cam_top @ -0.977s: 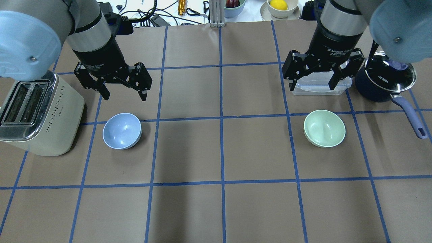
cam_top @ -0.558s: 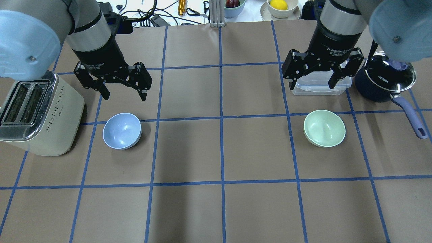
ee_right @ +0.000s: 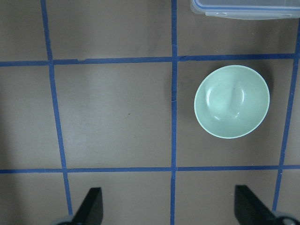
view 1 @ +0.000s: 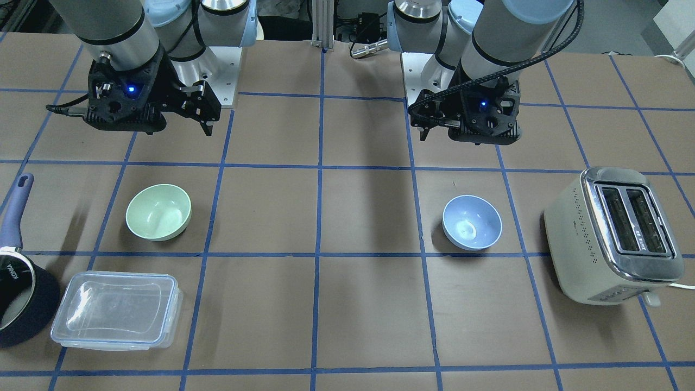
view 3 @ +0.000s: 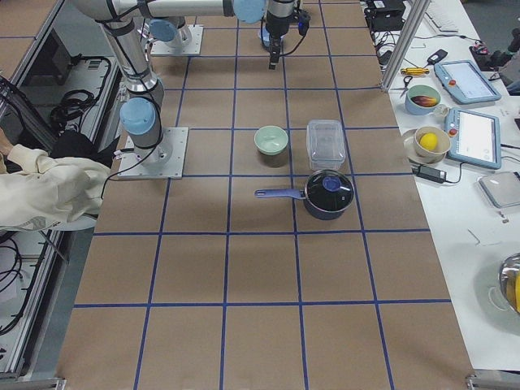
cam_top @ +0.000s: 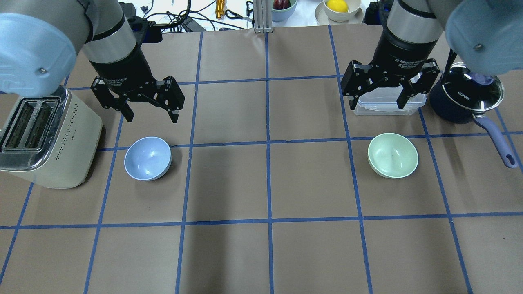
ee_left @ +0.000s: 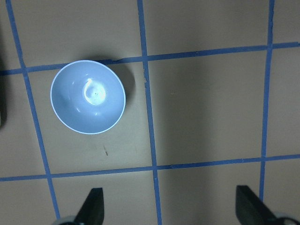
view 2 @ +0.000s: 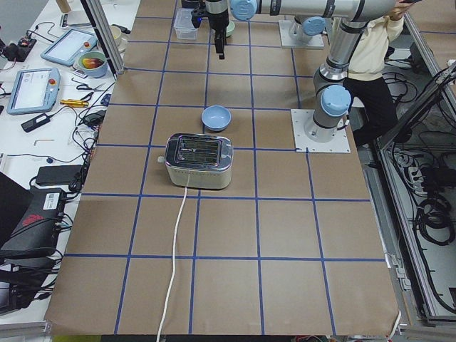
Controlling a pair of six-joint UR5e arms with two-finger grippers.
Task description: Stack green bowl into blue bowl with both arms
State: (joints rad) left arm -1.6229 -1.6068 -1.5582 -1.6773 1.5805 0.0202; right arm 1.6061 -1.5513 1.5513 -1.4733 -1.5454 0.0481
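Both my pincers were spread wide & empty, hanging above the desk, neither touching a bowl. Nothing grasped yet, so I'd judge the job at its very start.

Taking the toaster as my mark:
- The blue bowl sat just beside the toaster, on the side facing the desk's middle, upright, mouth up. Good as the receiver, since an open mouth lets the other bowl nest in.
- My left pincer hung near the toaster, over the blue bowl's patch but not square above it. The left wrist view showed the bowl off toward a corner, w/ my finger tips wide apart at the bottom edge.
- The green bowl sat well apart from the toaster, toward the opposite end, also upright & apart from everything.
- My right pincer hung at that far end, off to one side of the green bowl per the right wrist view.
- A clear lidded box & a dark saucepan stood farthest from the toaster, near the green bowl but not touching it.

I read the split as one bowl per arm. Jaws were held spread prob. so a finger could drop either side of a thin rim. My worry was clipping the box or pan on the way down.
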